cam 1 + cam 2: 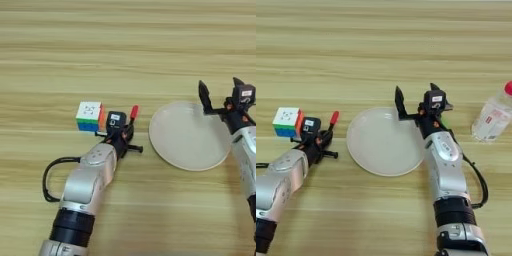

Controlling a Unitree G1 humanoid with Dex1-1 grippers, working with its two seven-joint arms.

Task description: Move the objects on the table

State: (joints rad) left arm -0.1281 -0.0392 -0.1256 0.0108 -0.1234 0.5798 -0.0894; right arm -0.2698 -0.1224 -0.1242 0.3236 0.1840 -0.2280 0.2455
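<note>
A multicoloured puzzle cube (pixel 90 116) with a white top sits on the table (pixel 125 45) at the left. Just right of it lies a slim red marker pen (pixel 133 112); its lower end is hidden under my left gripper (pixel 134 138). That gripper's fingers are spread, one along the pen and one pointing right, so it is open. My right gripper (pixel 416 97) hovers open over the far rim of the plate, holding nothing. A sliver of the bright-green block (pixel 443 120) shows behind the right wrist.
A round pale plate (pixel 385 141) lies in the middle between the two arms. A clear plastic bottle (pixel 492 119) with a red cap stands at the right edge. The left arm's black cable (pixel 47 177) loops out to the left.
</note>
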